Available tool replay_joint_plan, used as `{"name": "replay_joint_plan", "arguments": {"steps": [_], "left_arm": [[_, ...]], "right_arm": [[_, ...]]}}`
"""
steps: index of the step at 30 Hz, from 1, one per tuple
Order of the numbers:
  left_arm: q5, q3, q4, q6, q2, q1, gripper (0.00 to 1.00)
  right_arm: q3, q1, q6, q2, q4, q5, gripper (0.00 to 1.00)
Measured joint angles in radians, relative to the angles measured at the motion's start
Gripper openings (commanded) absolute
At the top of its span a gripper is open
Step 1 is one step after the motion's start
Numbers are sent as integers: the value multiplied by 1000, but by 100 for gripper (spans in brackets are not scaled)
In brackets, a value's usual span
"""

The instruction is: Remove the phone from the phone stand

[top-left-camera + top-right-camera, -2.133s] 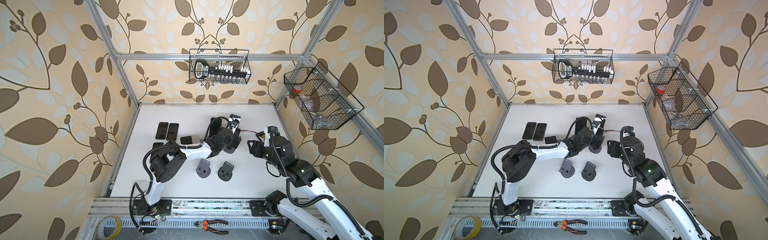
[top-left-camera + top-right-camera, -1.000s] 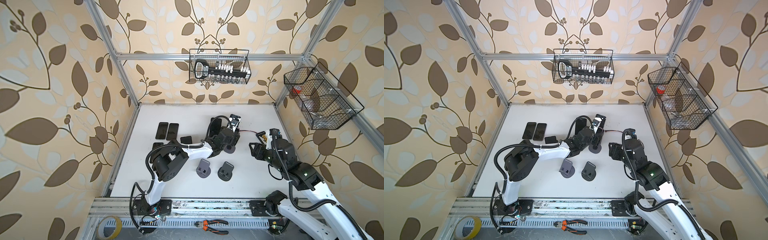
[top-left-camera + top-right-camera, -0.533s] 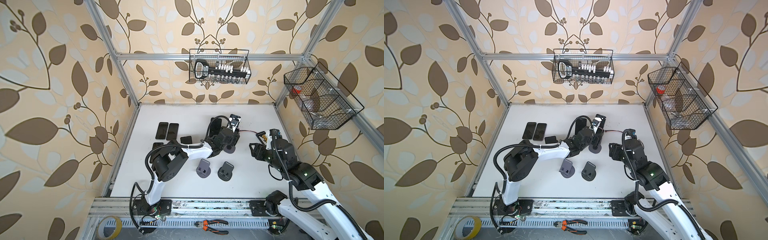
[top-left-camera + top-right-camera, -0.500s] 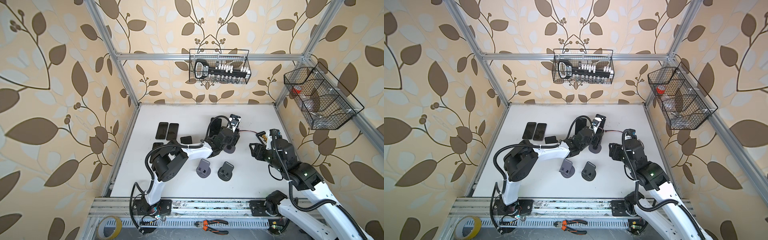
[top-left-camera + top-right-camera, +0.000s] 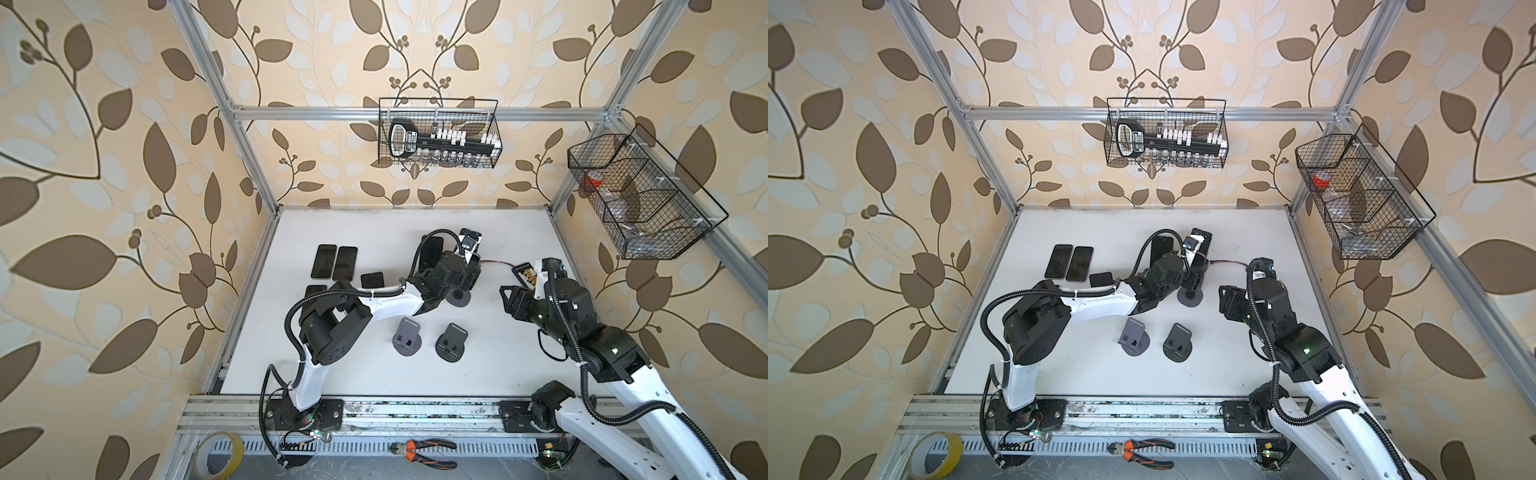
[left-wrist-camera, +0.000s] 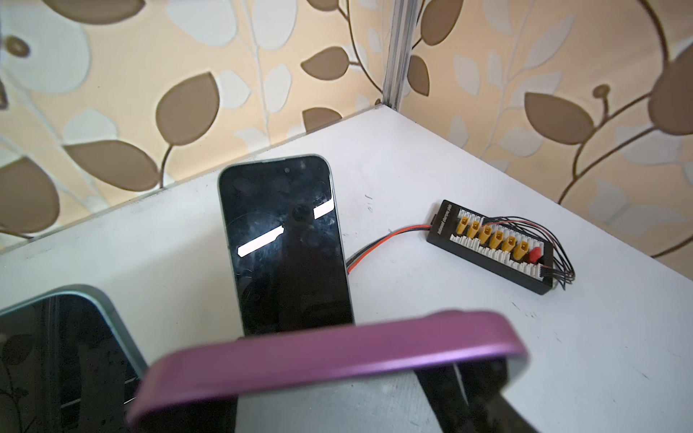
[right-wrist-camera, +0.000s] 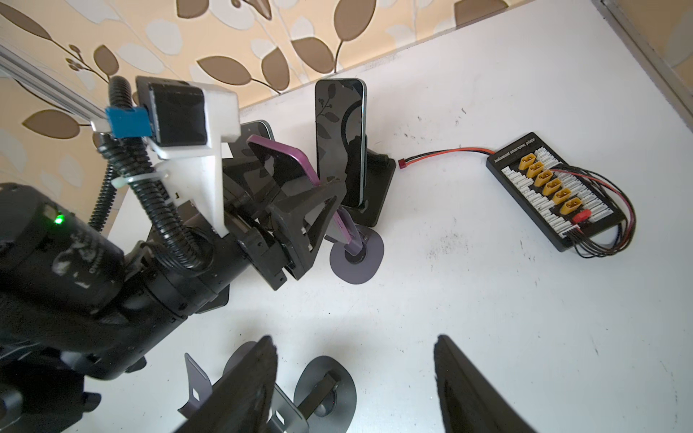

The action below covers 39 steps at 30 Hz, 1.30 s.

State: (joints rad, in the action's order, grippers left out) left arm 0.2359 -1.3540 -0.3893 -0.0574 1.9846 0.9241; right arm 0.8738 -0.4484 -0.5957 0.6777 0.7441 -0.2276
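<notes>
The right arm [image 5: 569,307] has drawn back slightly toward lower right. Nearest, its right gripper [image 7: 354,348] hangs wide, empty. Farther, mid-frame, the left gripper [image 5: 468,281] clamps the purple phone [image 7: 288,159] just over the phone stand [image 5: 459,297]; I would lift straight, slowly.

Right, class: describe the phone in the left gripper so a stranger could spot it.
On the white table, find the left gripper, reaching toward the back wall. The phone clamped in it leans on a round-based stand; it alone has a purple edge.
</notes>
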Motion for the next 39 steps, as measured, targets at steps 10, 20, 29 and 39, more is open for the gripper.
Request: {"name": "replay_joint_plan", "arguments": {"steps": [10, 20, 29, 39], "left_arm": [[0, 2, 2, 0, -38, 0, 62], [0, 2, 4, 0, -45, 0, 60], [0, 2, 27, -1, -79, 0, 59], [0, 2, 30, -6, -143, 0, 59]], "right_arm": [[8, 0, -11, -1, 2, 14, 67], [26, 0, -14, 5, 9, 26, 67], [54, 0, -17, 29, 10, 42, 66], [69, 0, -40, 42, 11, 63, 64]]}}
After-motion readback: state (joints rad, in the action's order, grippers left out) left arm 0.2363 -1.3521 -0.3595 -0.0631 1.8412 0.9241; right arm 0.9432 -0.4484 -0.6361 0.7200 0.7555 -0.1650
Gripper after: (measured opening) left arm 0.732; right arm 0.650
